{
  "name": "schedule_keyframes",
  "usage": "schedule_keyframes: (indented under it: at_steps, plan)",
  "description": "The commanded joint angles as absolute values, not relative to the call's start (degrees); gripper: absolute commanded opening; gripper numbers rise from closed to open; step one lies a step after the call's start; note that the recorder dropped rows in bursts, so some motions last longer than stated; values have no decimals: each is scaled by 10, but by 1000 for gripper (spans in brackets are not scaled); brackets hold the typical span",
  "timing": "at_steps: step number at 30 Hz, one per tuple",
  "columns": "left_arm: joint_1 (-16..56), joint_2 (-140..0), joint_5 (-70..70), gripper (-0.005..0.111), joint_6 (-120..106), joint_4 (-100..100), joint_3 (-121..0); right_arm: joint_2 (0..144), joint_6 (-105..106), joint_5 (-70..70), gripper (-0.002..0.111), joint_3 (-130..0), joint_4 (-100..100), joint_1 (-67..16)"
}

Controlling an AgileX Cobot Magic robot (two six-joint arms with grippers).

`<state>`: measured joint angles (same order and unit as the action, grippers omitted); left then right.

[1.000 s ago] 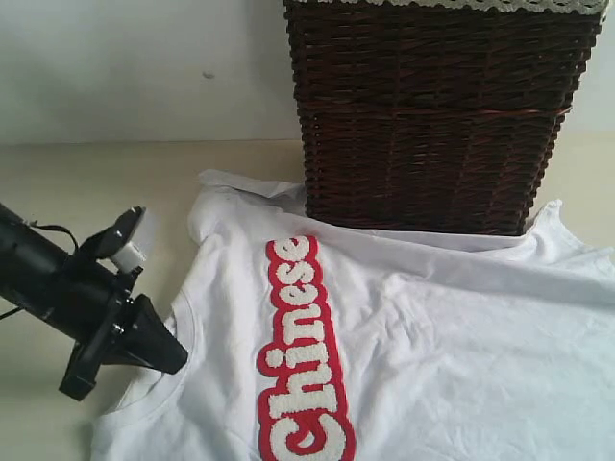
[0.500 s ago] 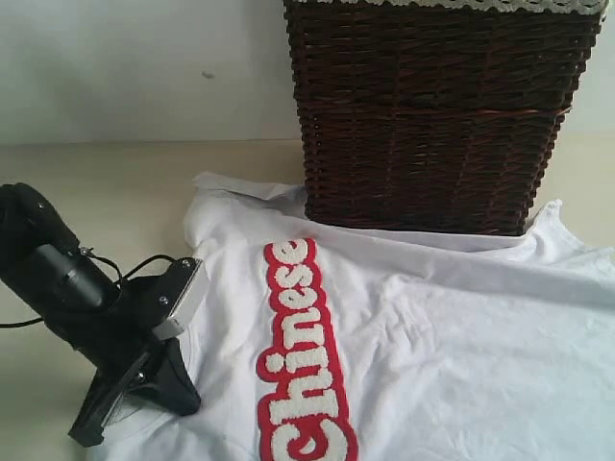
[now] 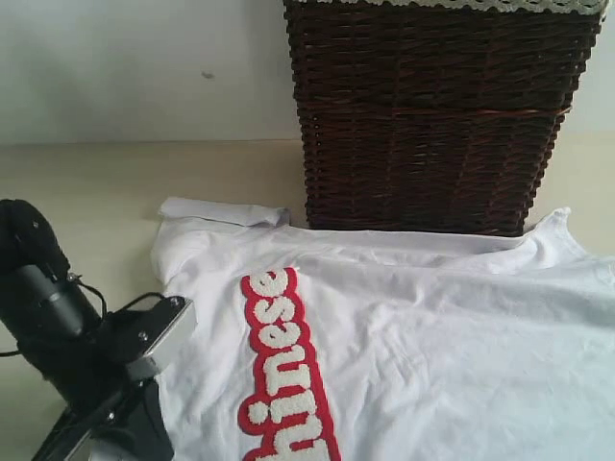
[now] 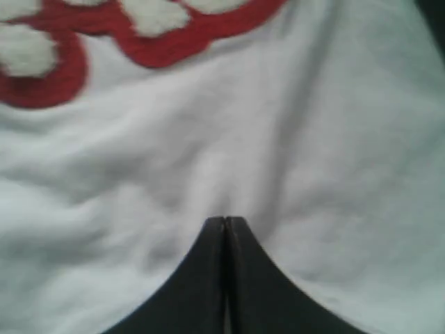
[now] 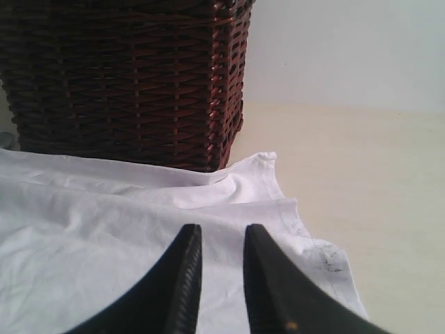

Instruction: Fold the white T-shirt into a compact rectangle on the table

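Spreading shirt flat, folding not begun. Left gripper pinching fabric, jaws fully closed. Right gripper hovering over edge, jaws slightly apart, empty. Next: left gripper releasing fabric, moving to another part of the shirt.

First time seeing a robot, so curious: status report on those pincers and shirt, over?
Left pincer shut on white T-shirt, spread unfolded on table. Right pincer open over shirt's corner, empty. Wicker basket against shirt's far edge.
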<state>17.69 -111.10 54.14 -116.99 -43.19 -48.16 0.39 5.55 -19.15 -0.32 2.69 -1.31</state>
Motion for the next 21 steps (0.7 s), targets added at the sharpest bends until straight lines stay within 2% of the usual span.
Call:
schedule_keyframes:
  at_steps: [1, 6, 11, 21]
  plan:
    - [175, -1064, 511, 0, -1161, -505, -524, 0, 58, -184, 23, 0, 29, -13]
    - [166, -1039, 489, 0, -1125, -585, -578, 0, 58, -184, 23, 0, 29, -13]
    - [167, -1075, 442, 0, -1141, -674, -579, 0, 58, -184, 23, 0, 29, -13]
    - [175, -1169, 381, 0, -1202, -681, -581, 0, 58, -184, 23, 0, 30, -13]
